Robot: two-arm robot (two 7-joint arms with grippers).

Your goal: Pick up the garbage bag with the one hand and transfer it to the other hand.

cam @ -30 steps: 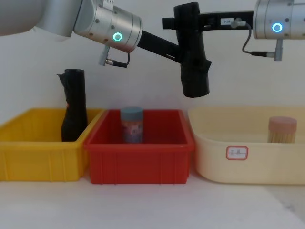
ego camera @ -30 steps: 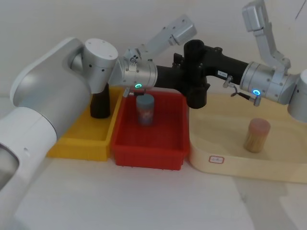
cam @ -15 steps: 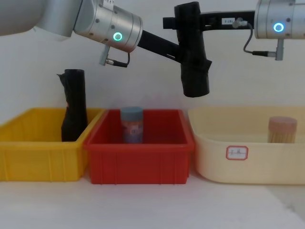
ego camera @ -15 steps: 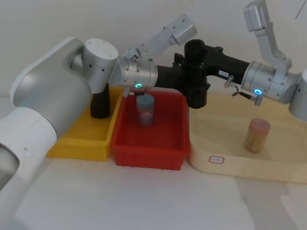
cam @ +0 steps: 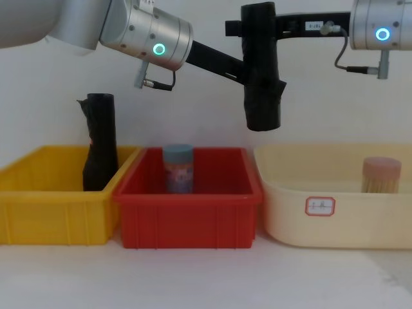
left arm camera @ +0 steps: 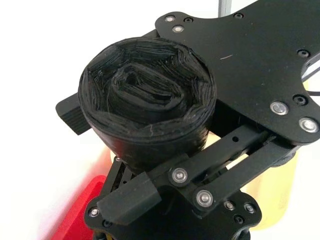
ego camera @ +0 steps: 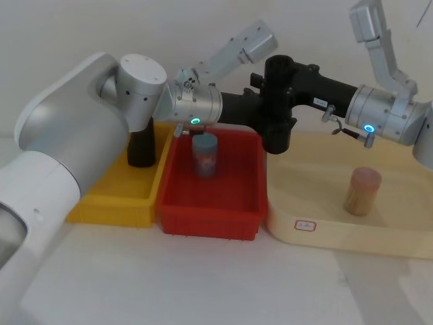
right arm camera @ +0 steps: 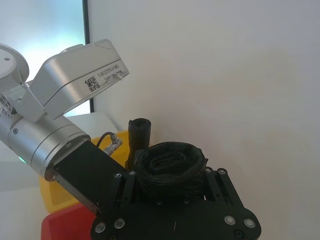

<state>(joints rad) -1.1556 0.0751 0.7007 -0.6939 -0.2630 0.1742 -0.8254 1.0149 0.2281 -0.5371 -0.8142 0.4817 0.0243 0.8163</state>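
Observation:
The garbage bag (cam: 261, 96) is a black roll hanging nearly upright in the air above the right rim of the red bin (cam: 190, 219). My left gripper (cam: 248, 74), on the arm with the green ring light, reaches in from the left and is shut on the roll's middle. My right gripper (cam: 255, 27), on the arm with the blue light, comes from the right and is shut on the roll near its top. In the left wrist view the bag's rolled end (left arm camera: 145, 100) sits between that gripper's fingers. In the right wrist view the bag (right arm camera: 170, 162) is clamped between two black fingers.
A second black roll (cam: 100, 145) with a ragged top stands in the yellow bin (cam: 45, 212). A blue-lidded can (cam: 178, 168) stands in the red bin. A tan jar (cam: 381, 175) stands in the cream tub (cam: 290, 212) on the right.
The right arm has shifted slightly to the right, and the bag's top has followed, so the roll hangs more upright. The left arm has stayed put.

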